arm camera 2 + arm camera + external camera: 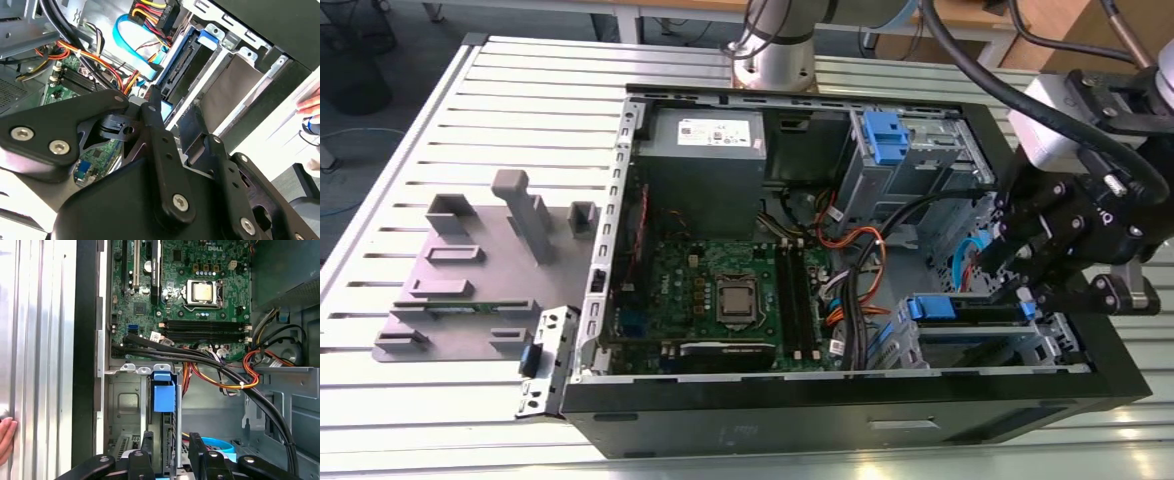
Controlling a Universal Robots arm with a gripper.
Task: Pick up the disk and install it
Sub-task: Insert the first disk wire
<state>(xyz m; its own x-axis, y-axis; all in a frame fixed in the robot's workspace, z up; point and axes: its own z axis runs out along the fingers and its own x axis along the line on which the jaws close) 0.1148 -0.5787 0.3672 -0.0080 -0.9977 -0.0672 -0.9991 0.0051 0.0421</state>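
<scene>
Right, the disk is slotted into the drive cage at the computer case's front corner, on the exterior view's right. You should treat it as rigid, dense and shock-sensitive, so hold the blue bracket's flat sides. The arm reaches over that corner with the gripper pointing down onto the disk. It isn't clamped in the gripper.

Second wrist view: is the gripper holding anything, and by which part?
No, nothing. The gripper sits at the outer end of the disk in the drive bay, but does not grip it.
</scene>
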